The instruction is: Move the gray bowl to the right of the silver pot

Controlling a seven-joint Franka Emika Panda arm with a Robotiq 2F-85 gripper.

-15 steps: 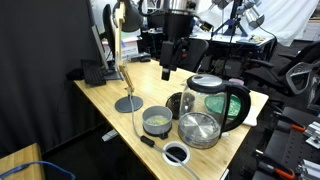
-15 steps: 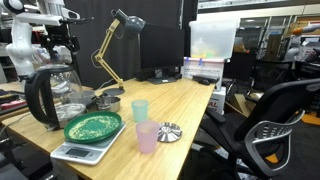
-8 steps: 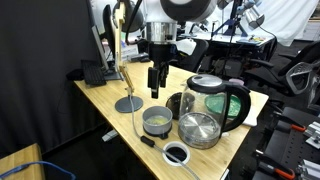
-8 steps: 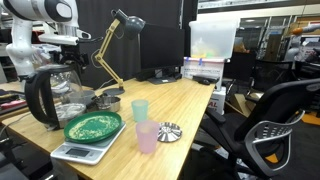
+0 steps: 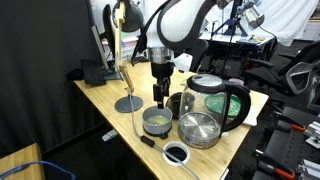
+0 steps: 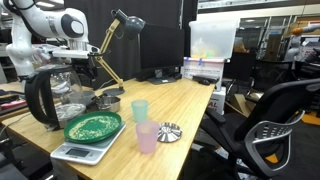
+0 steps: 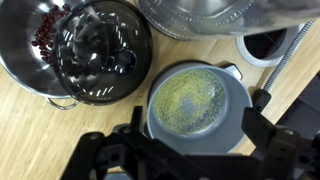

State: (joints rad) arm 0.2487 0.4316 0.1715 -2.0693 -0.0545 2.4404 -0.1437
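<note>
Wooden table (image 5: 100, 95) carries all items. Robot arm (image 5: 178, 22) reaches down over it. Glass kettle (image 5: 218, 100) stands upright, with the lidded silver pot (image 5: 199, 130) just beside it. Gray bowl (image 5: 156, 121) rests on the table next to the pot, between it and the lamp base (image 5: 128, 103). Gripper (image 5: 160, 99) hangs directly above the bowl, clear of it, fingers (image 7: 256, 125) spread wide, nothing held.

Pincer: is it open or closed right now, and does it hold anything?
Pincer: open, holding nothing, positioned above the gray bowl.
</note>
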